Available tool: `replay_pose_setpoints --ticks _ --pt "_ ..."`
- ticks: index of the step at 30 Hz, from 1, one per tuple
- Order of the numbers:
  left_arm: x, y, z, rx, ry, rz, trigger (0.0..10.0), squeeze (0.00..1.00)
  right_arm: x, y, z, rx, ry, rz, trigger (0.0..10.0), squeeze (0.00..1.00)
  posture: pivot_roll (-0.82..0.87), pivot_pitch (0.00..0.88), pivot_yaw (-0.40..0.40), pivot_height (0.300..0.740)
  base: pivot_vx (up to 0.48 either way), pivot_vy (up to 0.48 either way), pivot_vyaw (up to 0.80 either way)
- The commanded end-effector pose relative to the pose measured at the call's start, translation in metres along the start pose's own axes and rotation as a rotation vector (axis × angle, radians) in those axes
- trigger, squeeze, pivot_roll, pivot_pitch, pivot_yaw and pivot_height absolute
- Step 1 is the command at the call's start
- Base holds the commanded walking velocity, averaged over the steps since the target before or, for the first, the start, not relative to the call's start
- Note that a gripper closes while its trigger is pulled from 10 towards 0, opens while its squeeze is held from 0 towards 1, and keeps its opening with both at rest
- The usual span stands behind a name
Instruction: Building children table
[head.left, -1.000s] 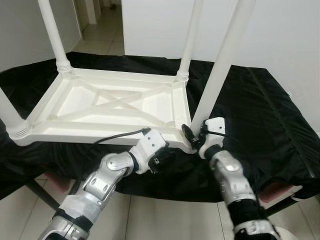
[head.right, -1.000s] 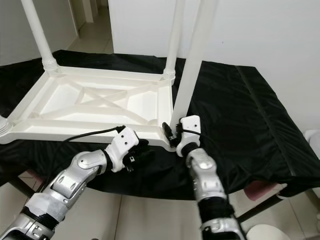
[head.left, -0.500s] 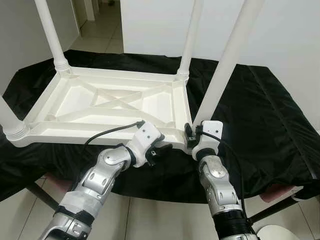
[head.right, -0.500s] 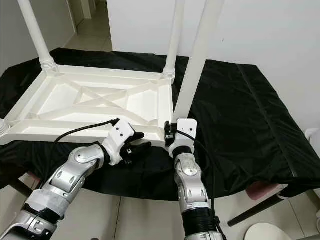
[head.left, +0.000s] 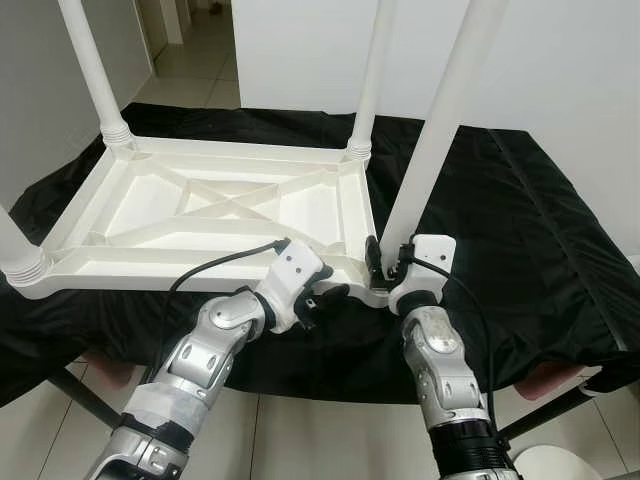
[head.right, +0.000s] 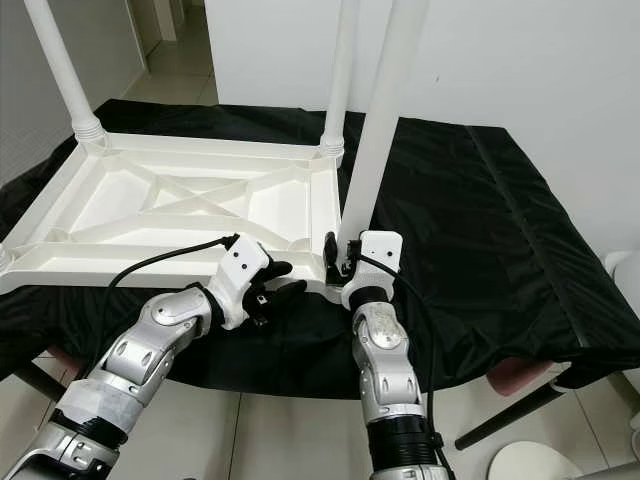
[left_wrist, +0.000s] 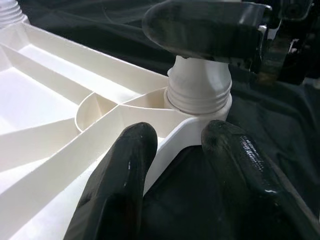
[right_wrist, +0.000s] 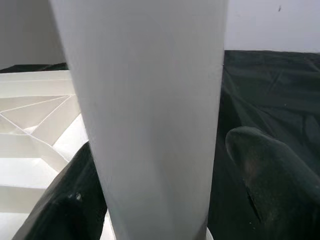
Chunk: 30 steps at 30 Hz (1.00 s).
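A white plastic children's table (head.left: 200, 215) lies upside down on a black cloth (head.left: 530, 230). Its near right leg (head.left: 440, 120) stands upright in the corner socket (left_wrist: 199, 90). My right gripper (head.left: 392, 262) is open around the base of this leg, and the right wrist view has one finger (right_wrist: 265, 175) on each side of the leg (right_wrist: 150, 100). My left gripper (head.left: 325, 297) is open just left of that corner. Its fingertips (left_wrist: 135, 150) rest against the table's near rim below the socket.
Three more legs stand up: far left (head.left: 90, 70), far right (head.left: 370, 80), near left (head.left: 15, 250). The cloth-covered surface ends just before my arms, with tiled floor (head.left: 300, 430) below. A white wall (head.left: 560, 60) stands behind and a hallway (head.left: 190, 50) opens at the back left.
My right wrist has turned and risen slightly, staying at the leg's base. The left gripper rose from under the rim towards the corner. The camera shifted slightly.
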<state>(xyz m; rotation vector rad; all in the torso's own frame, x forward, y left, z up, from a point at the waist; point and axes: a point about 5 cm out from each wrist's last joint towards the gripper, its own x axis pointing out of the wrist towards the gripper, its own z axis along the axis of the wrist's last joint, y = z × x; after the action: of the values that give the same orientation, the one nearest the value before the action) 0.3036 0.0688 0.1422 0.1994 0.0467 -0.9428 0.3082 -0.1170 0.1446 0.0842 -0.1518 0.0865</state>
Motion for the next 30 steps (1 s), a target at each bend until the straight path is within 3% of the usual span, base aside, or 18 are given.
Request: replay_pose_setpoints --ticks 1,2,5,9,18,21,30 --pt "-0.003 -0.005 0.000 0.008 -0.016 -0.005 10.0 0.00 -0.002 -0.005 0.005 -0.041 -0.028 0.128 10.0 0.00 -0.01 0.003 -0.010 0.740 0.000 0.000 0.00" --pt "-0.003 -0.005 0.000 0.008 -0.016 -0.005 10.0 0.00 -0.002 -0.005 0.005 -0.041 -0.028 0.128 10.0 0.00 -0.01 0.003 -0.010 0.740 0.000 0.000 0.00" --pt "-0.002 -0.020 0.003 0.025 -0.035 -0.122 10.0 0.00 -0.005 -0.025 0.004 -0.109 -0.010 0.356 10.0 0.00 0.00 0.000 -0.006 0.740 0.000 0.000 0.00" --pt "-0.004 -0.024 0.003 0.018 -0.037 -0.159 10.0 0.00 -0.003 -0.039 0.000 -0.163 0.035 0.428 10.0 0.00 0.01 0.000 -0.003 0.740 0.000 0.000 0.00" --pt "-0.005 -0.022 0.004 0.012 -0.028 -0.185 10.0 0.00 0.002 -0.047 -0.001 -0.204 0.078 0.572 10.0 0.00 0.00 0.000 0.003 0.740 0.000 0.000 0.00" --pt "-0.006 -0.030 0.005 -0.011 -0.027 -0.248 10.0 0.00 0.015 -0.047 0.002 -0.229 0.097 0.635 10.0 0.00 0.00 0.000 0.008 0.740 0.000 0.000 0.00" --pt "-0.005 -0.037 0.005 -0.002 -0.022 -0.284 10.0 0.00 0.027 -0.047 -0.001 -0.238 0.124 0.685 10.0 0.00 0.01 0.000 0.005 0.740 0.000 0.000 0.00"
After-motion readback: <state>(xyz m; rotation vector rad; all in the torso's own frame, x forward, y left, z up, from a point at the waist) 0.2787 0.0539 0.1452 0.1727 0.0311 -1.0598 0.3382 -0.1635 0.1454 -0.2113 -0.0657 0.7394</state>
